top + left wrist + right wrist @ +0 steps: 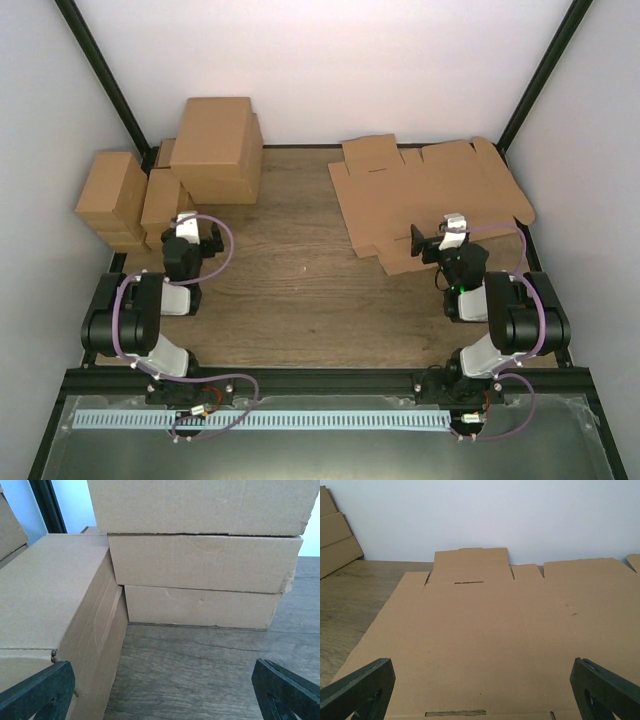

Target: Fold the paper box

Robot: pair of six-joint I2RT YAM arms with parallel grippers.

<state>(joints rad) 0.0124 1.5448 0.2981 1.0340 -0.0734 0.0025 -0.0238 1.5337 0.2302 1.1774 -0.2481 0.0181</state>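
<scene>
The paper box (pixel 420 195) lies flat and unfolded at the back right of the wooden table, a plain brown die-cut sheet with several flaps and slots. My right gripper (pixel 432 240) hangs over its near edge. In the right wrist view the paper box (pixel 490 630) covers much of the lower frame, and the right gripper (pixel 482 700) is open wide above it with nothing held. My left gripper (pixel 195 230) sits at the left, far from the sheet. In the left wrist view the left gripper (pixel 162 700) is open and empty over bare wood.
A stack of large folded cartons (pixel 215 150) stands at the back left, with smaller cartons (pixel 112 195) beside it. The stack (pixel 200 560) and a side carton (pixel 55 605) are close ahead of the left gripper. Black frame posts stand at the back corners.
</scene>
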